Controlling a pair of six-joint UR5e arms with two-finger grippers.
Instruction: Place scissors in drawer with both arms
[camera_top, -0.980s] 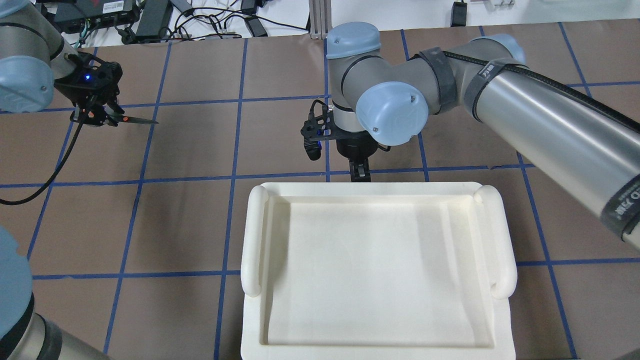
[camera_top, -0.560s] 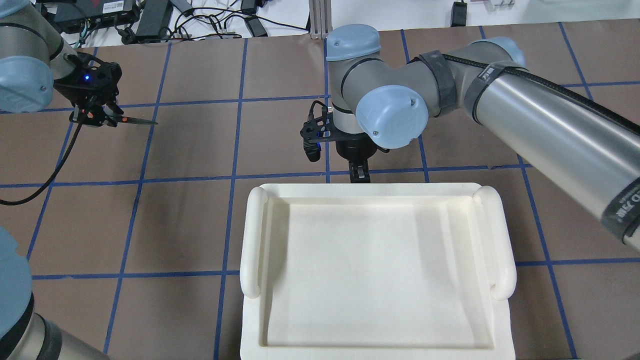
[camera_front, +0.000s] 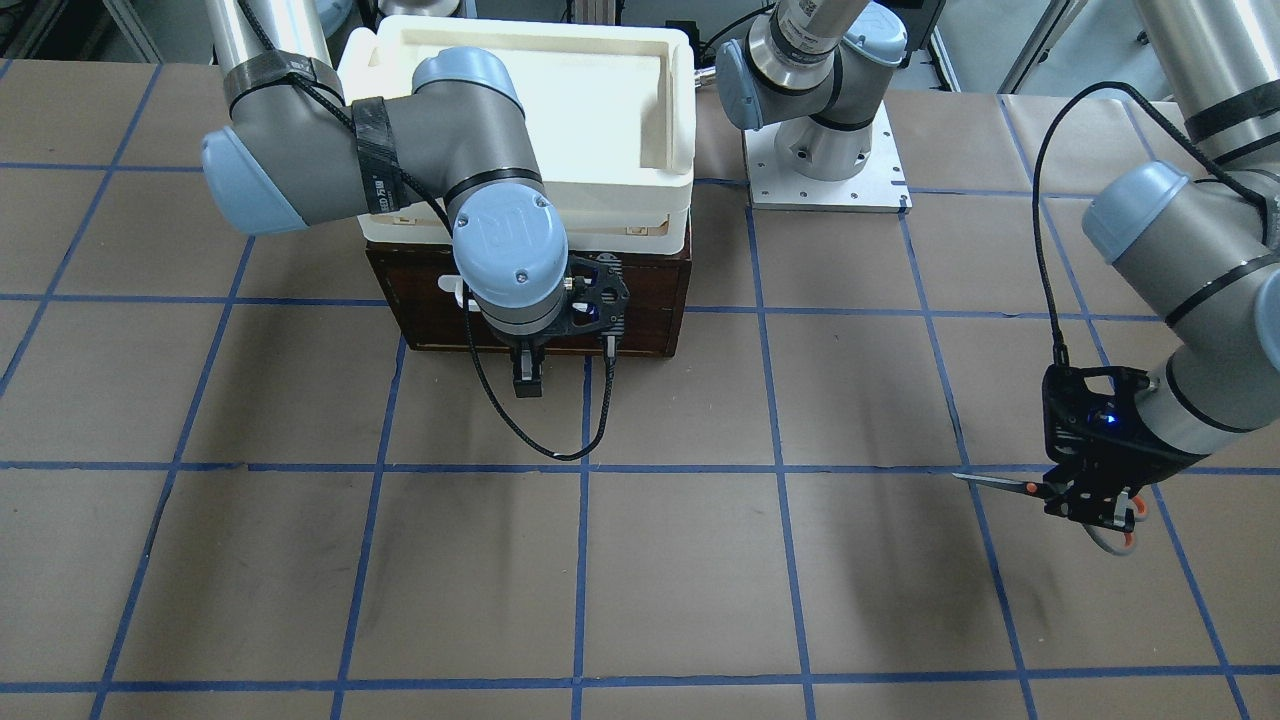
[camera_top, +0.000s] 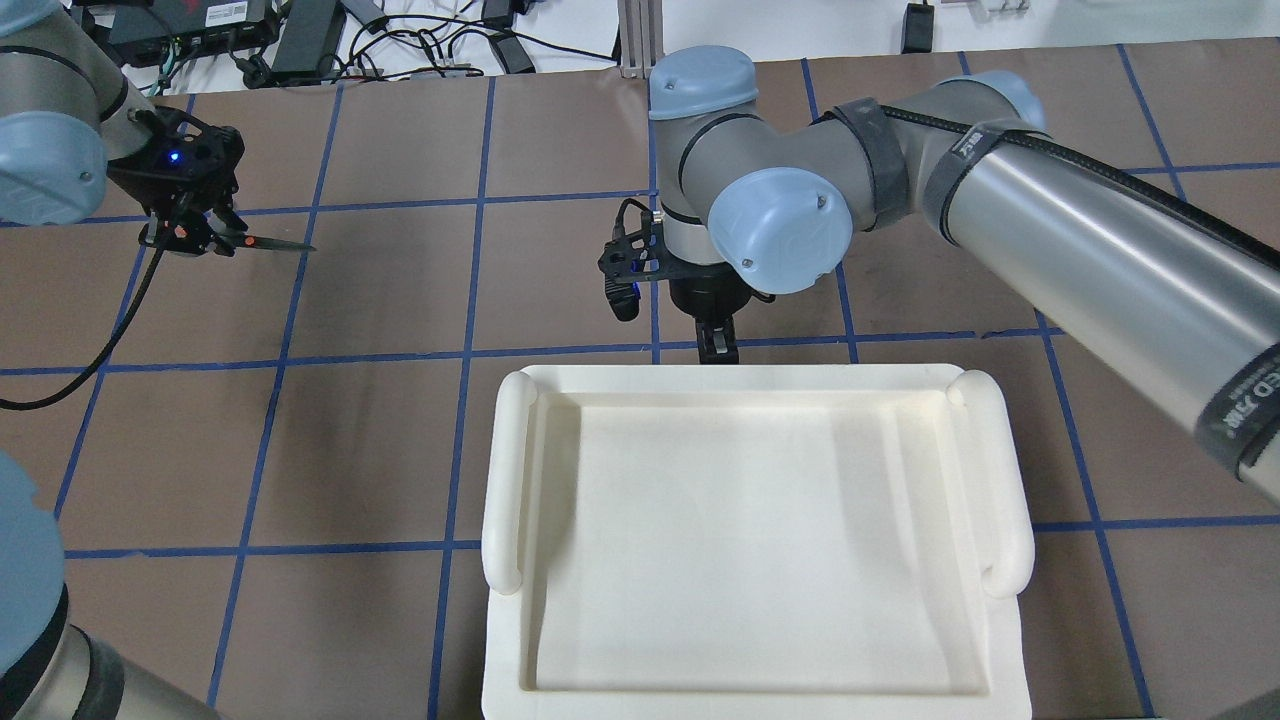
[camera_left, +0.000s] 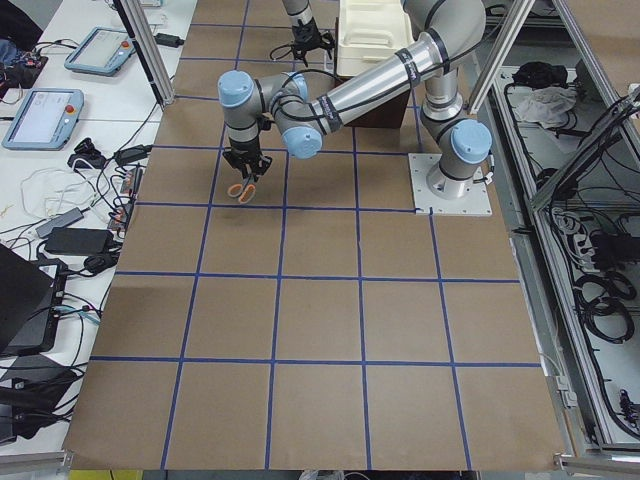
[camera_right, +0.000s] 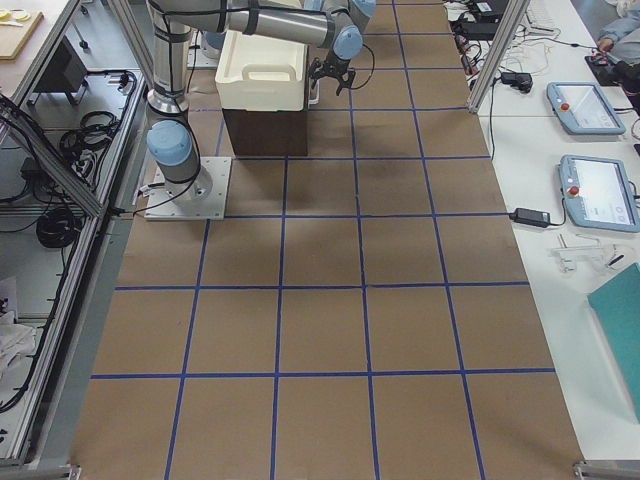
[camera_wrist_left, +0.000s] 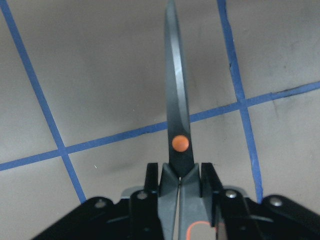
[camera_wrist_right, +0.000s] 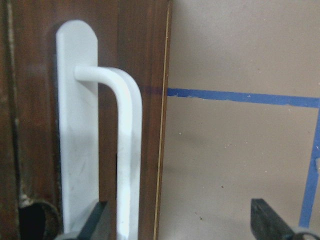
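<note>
My left gripper (camera_top: 190, 235) is shut on the scissors (camera_top: 250, 241) at the far left of the table and holds them well above it. The dark blades point toward the table's middle. In the left wrist view the fingers (camera_wrist_left: 207, 175) clamp the scissors (camera_wrist_left: 176, 115) just behind the orange pivot. The dark brown drawer (camera_front: 640, 300) looks shut, under a white bin. My right gripper (camera_front: 527, 385) is open in front of the drawer. In the right wrist view the white bar handle (camera_wrist_right: 127, 150) stands between the fingers, close to one finger (camera_wrist_right: 97, 222).
The white plastic bin (camera_top: 505, 470) sits on top of the drawer cabinet and hides it in the overhead view. The left arm's base plate (camera_front: 825, 170) is beside the cabinet. Brown table with blue tape grid all around. Cables and devices lie past the far edge.
The right arm's wrist and elbow have hardly moved at the drawer front. The left gripper with the scissors has hardly moved.
</note>
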